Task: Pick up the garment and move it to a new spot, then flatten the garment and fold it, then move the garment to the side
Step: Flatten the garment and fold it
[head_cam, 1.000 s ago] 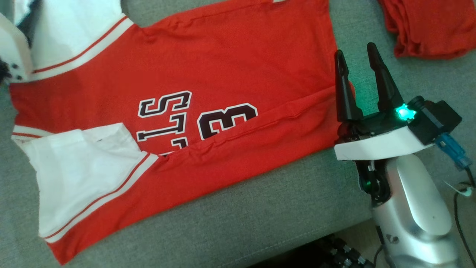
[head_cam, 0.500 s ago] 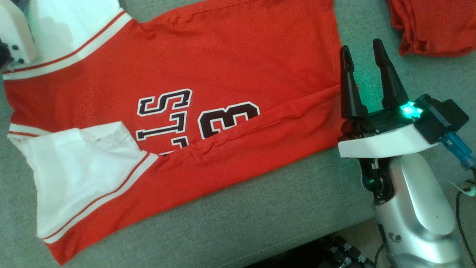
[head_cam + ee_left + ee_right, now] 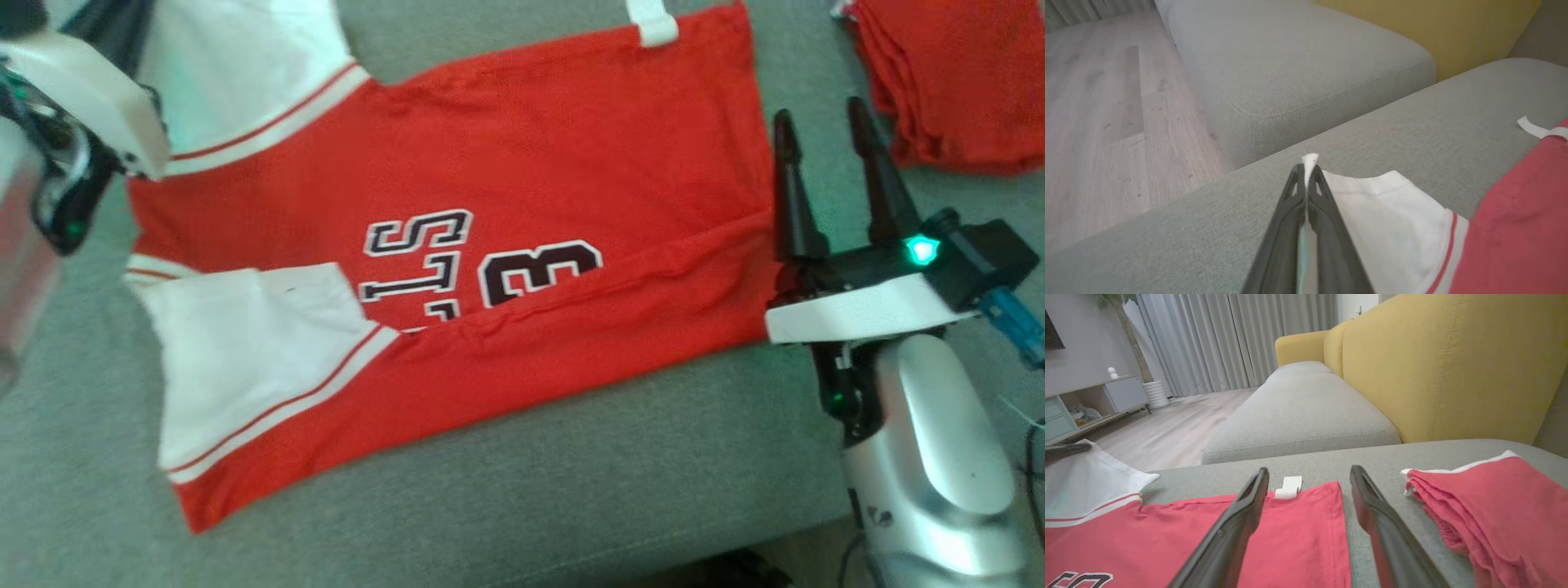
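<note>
Grey sofa (image 3: 571, 490) under garment (image 3: 571, 163), wooden floor (image 3: 1094, 122)

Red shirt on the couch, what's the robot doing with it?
The robot is folding a red jersey on the grey sofa seat. Its left gripper is shut on the edge of a white sleeve, while its right gripper hovers open by the hem, holding nothing. The near side is folded over the lettering. Another red garment lies off to the right.

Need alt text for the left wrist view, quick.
The left gripper is shut on a corner of the white sleeve of the red jersey, over a grey sofa seat. Another grey cushion and a wood floor lie beyond.
</note>
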Robot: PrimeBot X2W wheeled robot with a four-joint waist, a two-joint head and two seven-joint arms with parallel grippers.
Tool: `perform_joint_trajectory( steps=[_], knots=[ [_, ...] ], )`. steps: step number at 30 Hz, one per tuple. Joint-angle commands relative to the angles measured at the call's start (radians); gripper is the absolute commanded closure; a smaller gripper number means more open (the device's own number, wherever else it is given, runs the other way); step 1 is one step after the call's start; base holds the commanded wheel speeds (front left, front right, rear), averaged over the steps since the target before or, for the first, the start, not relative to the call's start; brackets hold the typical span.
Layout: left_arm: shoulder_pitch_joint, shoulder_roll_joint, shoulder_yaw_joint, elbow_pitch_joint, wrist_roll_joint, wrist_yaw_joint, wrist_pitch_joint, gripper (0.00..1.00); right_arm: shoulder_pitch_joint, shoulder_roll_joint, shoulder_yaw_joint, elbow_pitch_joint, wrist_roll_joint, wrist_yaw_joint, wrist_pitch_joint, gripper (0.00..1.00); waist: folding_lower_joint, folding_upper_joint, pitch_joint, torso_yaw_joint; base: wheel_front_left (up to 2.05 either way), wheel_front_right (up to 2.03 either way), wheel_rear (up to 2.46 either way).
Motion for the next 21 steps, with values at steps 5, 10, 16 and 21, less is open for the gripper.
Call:
perform_joint_trajectory(
  steps=[5, 10, 16, 21],
  knots=[
    [0.029, 0.012, 0.018, -0.064, 0.024, 0.002, -0.112, 1.0, 0.018, -0.002, -0.041, -0.023, -0.036, -0.001, 0.035, 0.0, 0.0001, 0.0, -0.096, 0.102, 0.0, 0.0, 0.0],
    [0.104, 0.002, -0.002, -0.145, 0.033, 0.027, -0.156, 1.0, 0.016, -0.002, -0.089, 0.008, -0.058, -0.001, 0.082, 0.0, 0.0001, 0.0, -0.143, 0.152, 0.0, 0.0, 0.0],
    [0.176, 0.011, -0.025, -0.292, 0.043, 0.082, -0.156, 1.0, -0.118, -0.002, -0.221, 0.157, -0.196, -0.001, 0.259, 0.0, 0.0001, 0.0, -0.158, 0.196, 0.0, 0.0, 0.0],
    [0.187, 0.019, -0.032, -0.371, 0.048, 0.107, -0.14, 1.0, -0.237, -0.003, -0.29, 0.289, -0.285, -0.001, 0.348, 0.0, 0.0001, 0.0, -0.141, 0.22, 0.0, 0.0, 0.0]
  ],
)
